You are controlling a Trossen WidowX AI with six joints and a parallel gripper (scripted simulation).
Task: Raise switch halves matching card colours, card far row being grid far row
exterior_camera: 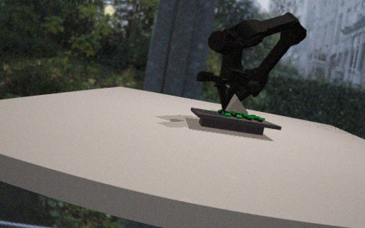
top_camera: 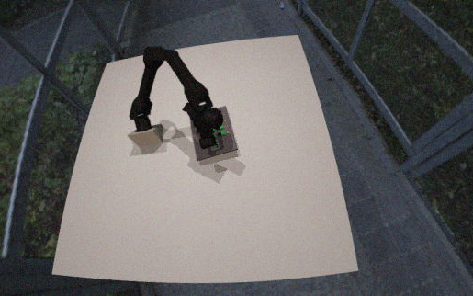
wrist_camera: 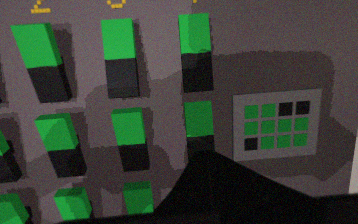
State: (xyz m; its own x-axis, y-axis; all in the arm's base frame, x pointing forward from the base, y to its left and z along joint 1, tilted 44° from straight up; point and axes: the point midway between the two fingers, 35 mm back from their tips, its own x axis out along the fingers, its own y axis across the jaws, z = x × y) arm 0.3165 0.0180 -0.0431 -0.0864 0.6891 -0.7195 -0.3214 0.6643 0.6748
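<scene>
The switch panel (top_camera: 229,148) (exterior_camera: 232,126) (wrist_camera: 275,30) stands on the table, its rocker switches green on the far half and dark grey on the near half. The card (wrist_camera: 238,131) right of the grid shows far row green, green, dark, dark; middle row all green; near row dark, green, green, green. My gripper (exterior_camera: 224,107) (wrist_camera: 203,159) is shut and empty, its tip low over the panel. In the wrist view it overlaps the near half of the middle-row rightmost switch (wrist_camera: 199,120) and hides the near-row one. Contact and most switch tilts cannot be told.
A beige block (top_camera: 147,138) (exterior_camera: 235,105) is at the arm's base, beside the panel. The arm (top_camera: 182,74) (exterior_camera: 277,49) arches above the panel and covers part of it in the top view. The pale table (top_camera: 203,230) (exterior_camera: 121,156) carries both.
</scene>
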